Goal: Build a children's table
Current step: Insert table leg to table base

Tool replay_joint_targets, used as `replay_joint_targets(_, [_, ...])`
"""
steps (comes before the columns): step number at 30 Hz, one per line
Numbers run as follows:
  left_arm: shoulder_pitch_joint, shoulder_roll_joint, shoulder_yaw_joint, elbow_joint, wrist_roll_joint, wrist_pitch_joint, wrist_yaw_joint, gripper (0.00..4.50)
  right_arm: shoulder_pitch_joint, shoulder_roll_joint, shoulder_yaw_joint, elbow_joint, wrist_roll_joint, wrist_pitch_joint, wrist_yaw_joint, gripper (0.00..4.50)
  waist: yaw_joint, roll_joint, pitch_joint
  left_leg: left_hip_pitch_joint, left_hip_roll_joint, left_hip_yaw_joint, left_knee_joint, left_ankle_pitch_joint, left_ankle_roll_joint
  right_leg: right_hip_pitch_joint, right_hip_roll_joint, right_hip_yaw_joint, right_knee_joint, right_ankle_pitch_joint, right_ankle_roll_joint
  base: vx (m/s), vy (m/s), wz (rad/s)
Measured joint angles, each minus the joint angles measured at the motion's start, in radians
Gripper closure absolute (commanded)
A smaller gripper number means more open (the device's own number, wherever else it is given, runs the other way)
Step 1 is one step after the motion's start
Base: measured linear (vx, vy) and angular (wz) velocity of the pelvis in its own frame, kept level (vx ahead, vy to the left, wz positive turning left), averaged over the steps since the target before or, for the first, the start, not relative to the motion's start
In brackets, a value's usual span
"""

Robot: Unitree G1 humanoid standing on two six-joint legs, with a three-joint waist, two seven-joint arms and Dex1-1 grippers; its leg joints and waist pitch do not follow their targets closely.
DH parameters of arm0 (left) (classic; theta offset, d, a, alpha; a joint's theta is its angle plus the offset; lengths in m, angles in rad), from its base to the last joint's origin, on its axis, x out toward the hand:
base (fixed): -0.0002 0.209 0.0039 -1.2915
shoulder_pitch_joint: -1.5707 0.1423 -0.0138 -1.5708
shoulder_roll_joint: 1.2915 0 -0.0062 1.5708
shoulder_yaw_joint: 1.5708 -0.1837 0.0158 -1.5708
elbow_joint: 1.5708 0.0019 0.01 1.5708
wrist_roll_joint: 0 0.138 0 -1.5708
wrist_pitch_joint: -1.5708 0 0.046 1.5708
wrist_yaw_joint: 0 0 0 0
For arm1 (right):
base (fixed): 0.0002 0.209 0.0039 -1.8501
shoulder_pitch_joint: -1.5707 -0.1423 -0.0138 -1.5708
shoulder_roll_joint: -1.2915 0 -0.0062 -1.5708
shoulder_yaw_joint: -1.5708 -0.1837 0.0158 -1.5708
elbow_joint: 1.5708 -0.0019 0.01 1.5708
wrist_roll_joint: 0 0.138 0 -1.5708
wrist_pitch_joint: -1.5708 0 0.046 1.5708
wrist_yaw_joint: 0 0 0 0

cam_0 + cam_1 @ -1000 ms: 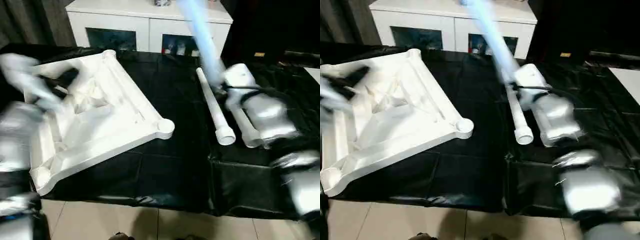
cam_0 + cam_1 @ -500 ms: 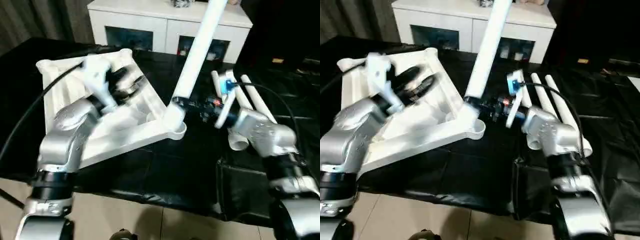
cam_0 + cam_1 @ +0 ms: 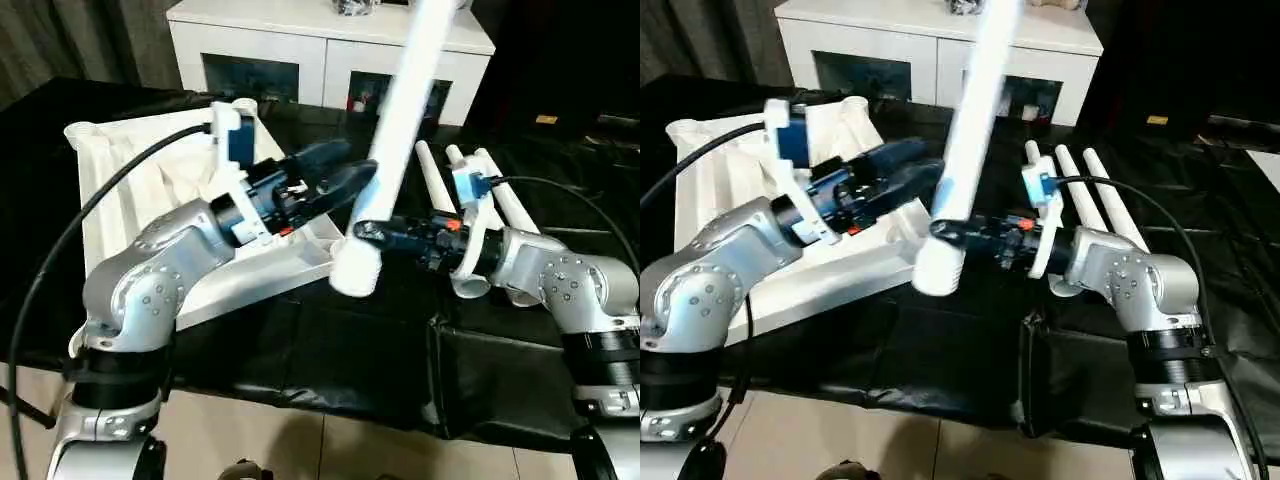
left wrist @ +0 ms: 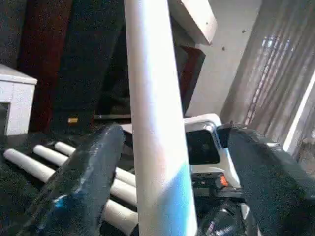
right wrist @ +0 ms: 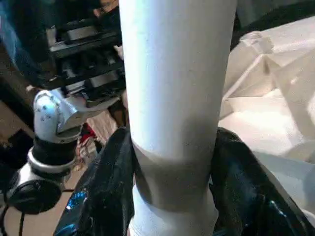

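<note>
White table top (image 3: 150,190) is seen lying ribbed underside up on the black sheet (image 3: 330,360), at the left of the scene, with a round corner socket at its far corner. Left gripper (image 3: 345,180) is held over the near right part of the top, fingers spread wide; in the left wrist view the two black fingers (image 4: 83,177) stand either side of the raised leg without touching it, nothing grasped. A table leg (image 3: 395,140) is held upright and slightly tilted in the centre, its wider end lowest, just beside the top's near right corner. Right gripper (image 3: 362,232) is clenched around this leg near the lower end; the right wrist view shows both pads pressed against the tube. Three further legs (image 3: 1080,190) lie side by side on the sheet behind the right forearm. A white cabinet (image 3: 320,50) with glass doors stands at the back
</note>
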Motion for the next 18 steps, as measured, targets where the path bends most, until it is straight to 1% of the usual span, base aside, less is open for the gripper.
replay_joint_targets(2, [-0.004,0.0,-0.013,0.017,0.012,0.007,0.01,0.15,0.004,-0.002,0.006,-0.011,-0.002,0.005,0.005,2.66,0.001,0.0,0.0,0.0,0.0,0.0,0.0,0.0,0.0,0.0,0.0,0.0,0.0,0.0,0.0,0.0,0.0,0.0])
replay_joint_targets(3, [-0.005,0.0,-0.016,0.026,0.019,0.009,0.016,0.15,0.005,-0.002,0.007,-0.012,-0.002,0.006,0.009,2.66,0.001,0.0,0.0,0.0,0.0,0.0,0.0,0.0,0.0,0.0,0.0,0.0,0.0,0.0,0.0,0.0,0.0,0.0])
replay_joint_targets(4, [-0.011,-0.001,-0.022,0.042,0.028,0.01,0.023,0.06,0.007,-0.005,0.009,-0.014,-0.003,0.007,0.013,2.66,0.002,0.0,0.0,0.0,0.0,0.0,0.0,0.0,0.0,0.0,0.0,0.0,0.0,0.0,0.0,0.0,0.0,0.0])
replay_joint_targets(6, [-0.038,-0.006,-0.034,0.081,0.04,0.016,0.034,0.06,0.016,-0.023,0.031,-0.029,-0.009,0.007,0.023,2.66,0.003,-0.001,0.0,0.0,0.0,0.0,0.0,0.0,0.0,0.001,0.0,0.0,-0.001,0.0,0.001,0.0,0.0,0.0])
replay_joint_targets(9, [-0.057,-0.033,-0.023,0.092,0.0,0.046,0.023,0.0,0.031,-0.038,0.065,-0.045,-0.023,0.006,0.047,2.66,0.002,-0.001,0.001,-0.001,0.0,0.0,0.0,0.0,0.0,0.001,0.0,0.0,-0.001,0.0,0.001,0.0,0.0,0.0])
replay_joint_targets(10, [-0.064,-0.045,-0.014,0.092,-0.034,0.062,0.012,0.0,0.032,-0.042,0.081,-0.046,-0.033,0.005,0.057,2.66,0.002,-0.001,0.001,-0.001,0.0,0.0,0.0,0.0,0.0,0.001,0.0,0.0,-0.001,0.0,0.001,0.0,0.0,0.0])
replay_joint_targets(13, [-0.075,-0.056,0.0,0.092,-0.085,0.082,-0.016,0.0,0.035,-0.056,0.106,-0.053,-0.053,0.002,0.078,2.66,0.002,-0.001,0.0,-0.001,0.0,0.0,0.0,0.0,0.0,0.001,0.0,0.0,-0.001,0.0,0.001,0.0,0.0,0.0])
replay_joint_targets(15, [-0.075,-0.054,0.005,0.095,-0.103,0.097,-0.032,0.0,0.035,-0.068,0.119,-0.054,-0.064,-0.013,0.092,2.66,0.002,-0.001,0.0,-0.001,0.0,0.0,0.0,0.0,0.0,0.001,0.0,0.0,-0.001,0.0,0.001,0.0,0.0,0.0])
replay_joint_targets(17, [-0.075,-0.044,0.001,0.102,-0.101,0.102,-0.049,0.0,0.035,-0.075,0.13,-0.054,-0.081,-0.026,0.101,2.66,0.0,-0.001,0.0,-0.001,0.0,0.0,0.0,0.0,0.0,0.001,0.0,0.0,-0.001,0.0,0.001,0.0,0.0,0.0])
replay_joint_targets(18, [-0.075,-0.039,-0.002,0.105,-0.099,0.102,-0.054,0.28,0.035,-0.076,0.135,-0.054,-0.085,-0.027,0.104,2.66,0.0,-0.001,0.0,0.0,0.0,0.0,0.0,0.0,0.0,0.001,0.0,0.0,-0.001,0.0,0.001,0.0,0.0,0.0])
